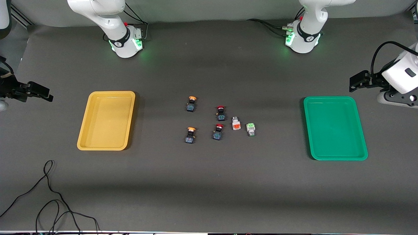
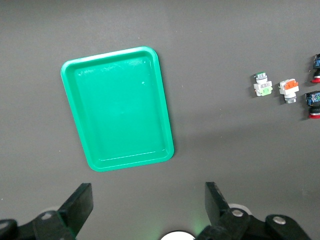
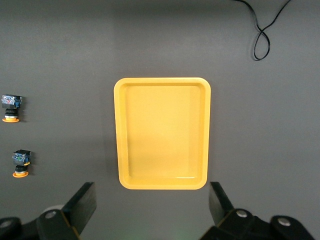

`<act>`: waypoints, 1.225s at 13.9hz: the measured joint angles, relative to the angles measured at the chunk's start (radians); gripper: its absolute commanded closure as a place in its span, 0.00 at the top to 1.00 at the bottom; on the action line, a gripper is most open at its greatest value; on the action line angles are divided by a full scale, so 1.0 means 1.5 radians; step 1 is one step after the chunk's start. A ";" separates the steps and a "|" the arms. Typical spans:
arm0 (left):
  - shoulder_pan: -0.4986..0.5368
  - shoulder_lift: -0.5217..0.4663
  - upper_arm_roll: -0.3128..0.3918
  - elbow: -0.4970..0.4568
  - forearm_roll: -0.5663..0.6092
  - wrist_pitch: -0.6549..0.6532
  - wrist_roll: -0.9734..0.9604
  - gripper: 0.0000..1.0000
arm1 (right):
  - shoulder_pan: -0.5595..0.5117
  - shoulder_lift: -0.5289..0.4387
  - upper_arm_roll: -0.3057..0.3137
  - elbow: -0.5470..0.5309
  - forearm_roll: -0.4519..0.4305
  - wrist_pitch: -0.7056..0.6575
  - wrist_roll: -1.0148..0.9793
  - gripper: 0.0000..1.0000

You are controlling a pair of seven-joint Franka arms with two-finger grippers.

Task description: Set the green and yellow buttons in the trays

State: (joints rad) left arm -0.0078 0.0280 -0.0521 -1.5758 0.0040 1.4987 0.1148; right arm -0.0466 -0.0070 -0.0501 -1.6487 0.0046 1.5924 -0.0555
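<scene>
Two black switches with yellow-orange caps [image 1: 191,103] [image 1: 190,134] stand mid-table, also in the right wrist view [image 3: 11,107] [image 3: 20,163]. A white switch with an orange block [image 1: 236,123] [image 2: 289,91] and one with a green block [image 1: 250,129] [image 2: 262,85] lie beside them. The yellow tray [image 1: 106,120] [image 3: 162,132] lies toward the right arm's end and the green tray [image 1: 334,128] [image 2: 117,107] toward the left arm's end; both are empty. My left gripper [image 1: 356,81] [image 2: 149,200] is open beside the green tray. My right gripper [image 1: 39,93] [image 3: 152,200] is open beside the yellow tray.
Two black switches with red caps [image 1: 221,113] [image 1: 218,132] stand between the yellow-capped and the white ones. A loose black cable [image 1: 49,195] [image 3: 262,35] lies on the grey mat, nearer to the front camera than the yellow tray.
</scene>
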 measured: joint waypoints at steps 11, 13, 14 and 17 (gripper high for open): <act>0.000 0.001 0.000 0.000 0.000 -0.003 0.000 1.00 | 0.025 0.002 0.005 -0.012 0.001 -0.003 0.001 1.00; 0.000 0.006 0.000 0.000 0.000 -0.013 0.001 1.00 | 0.057 0.002 0.006 -0.021 0.001 -0.003 0.007 1.00; 0.000 0.011 0.000 0.000 0.000 -0.021 0.002 1.00 | 0.080 0.002 0.007 -0.028 0.002 -0.001 0.019 1.00; 0.001 0.024 0.002 0.000 0.000 -0.041 0.003 1.00 | 0.183 0.004 0.010 -0.066 0.004 0.040 0.132 1.00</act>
State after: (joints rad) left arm -0.0067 0.0639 -0.0487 -1.5760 0.0036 1.4368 0.1194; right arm 0.2275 -0.0015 -0.0347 -1.7476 0.0111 1.6528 0.1422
